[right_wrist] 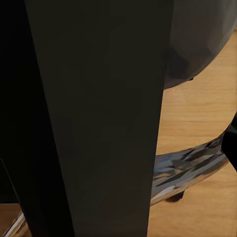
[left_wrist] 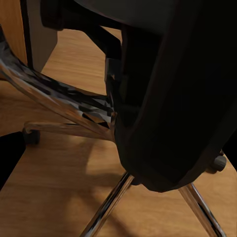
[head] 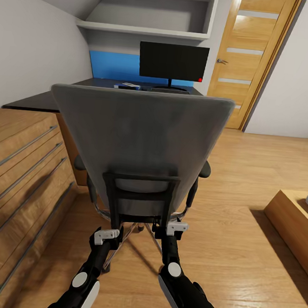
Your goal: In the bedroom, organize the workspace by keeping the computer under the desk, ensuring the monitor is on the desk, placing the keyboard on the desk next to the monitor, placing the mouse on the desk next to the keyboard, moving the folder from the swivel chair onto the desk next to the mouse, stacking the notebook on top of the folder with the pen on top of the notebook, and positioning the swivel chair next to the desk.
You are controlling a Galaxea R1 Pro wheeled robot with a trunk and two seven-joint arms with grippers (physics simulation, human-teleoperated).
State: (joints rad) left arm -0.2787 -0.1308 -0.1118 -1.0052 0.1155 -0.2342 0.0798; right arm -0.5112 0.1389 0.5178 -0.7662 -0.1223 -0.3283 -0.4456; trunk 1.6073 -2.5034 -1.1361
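Directly behind chair (head: 136,138): grey padded back, black frame, chrome legs. Both grippers, left (head: 110,232) and right (head: 171,229), at frame; grip unclear. Monitor (head: 172,61) on glossy desk (head: 32,101) beyond chair.

the swivel chair (head: 136,143) stands in the middle of the floor (head: 241,228) with its back toward the camera. behind it is the desk (head: 32,100), and the monitor (head: 172,61) stands on the desk at the far end. a dresser (head: 15,173) stands left of the chair, a door (head: 250,55) behind it to the right. small things, perhaps the folder, lie on the desk left of the monitor.
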